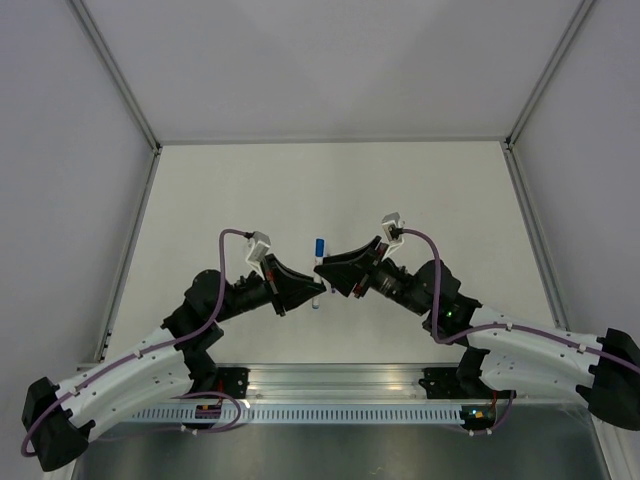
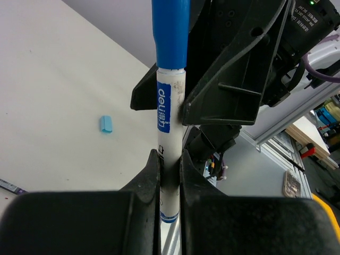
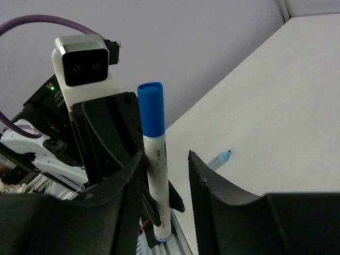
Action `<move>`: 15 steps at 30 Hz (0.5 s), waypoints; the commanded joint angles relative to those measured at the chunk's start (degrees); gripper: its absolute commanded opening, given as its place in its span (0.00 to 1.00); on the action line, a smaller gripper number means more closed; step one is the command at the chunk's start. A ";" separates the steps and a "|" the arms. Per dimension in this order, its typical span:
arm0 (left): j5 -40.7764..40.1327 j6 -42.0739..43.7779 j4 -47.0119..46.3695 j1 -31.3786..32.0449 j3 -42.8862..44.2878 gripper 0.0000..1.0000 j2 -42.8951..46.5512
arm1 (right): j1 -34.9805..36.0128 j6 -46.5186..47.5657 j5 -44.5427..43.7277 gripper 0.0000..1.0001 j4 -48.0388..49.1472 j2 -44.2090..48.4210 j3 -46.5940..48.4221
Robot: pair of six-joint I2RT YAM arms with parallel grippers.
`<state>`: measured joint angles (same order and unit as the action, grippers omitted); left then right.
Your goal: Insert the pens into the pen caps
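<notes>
The left gripper [image 2: 170, 164] is clamping the white pen [image 2: 170, 106] in mid-air, blue cap [image 2: 170, 32] on its tip; the right gripper [image 3: 166, 159] is standing apart around it. Withdrawing skewed, it is risking snagging and dislodging the cap

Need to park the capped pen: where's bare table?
Free: far half of the table, from the back wall to the grippers. Crowded: centre, left gripper clamping the pen, right gripper open around it; light blue cap on the table.
</notes>
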<state>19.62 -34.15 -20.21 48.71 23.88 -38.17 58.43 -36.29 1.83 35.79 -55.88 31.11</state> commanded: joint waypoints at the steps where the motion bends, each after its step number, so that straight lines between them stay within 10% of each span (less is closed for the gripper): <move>1: 0.77 2.68 -2.29 -0.19 2.66 0.02 0.91 | 0.19 2.80 0.46 0.47 -4.40 2.88 2.98; 15: 11.84 5.76 -3.08 -0.19 0.03 0.02 1.17 | 0.28 9.75 -0.51 0.74 -20.05 1.83 17.12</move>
<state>26.68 -30.79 -20.03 48.66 24.12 -37.78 58.41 -28.73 1.63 19.55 -53.34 43.88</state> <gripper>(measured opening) 0.102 0.733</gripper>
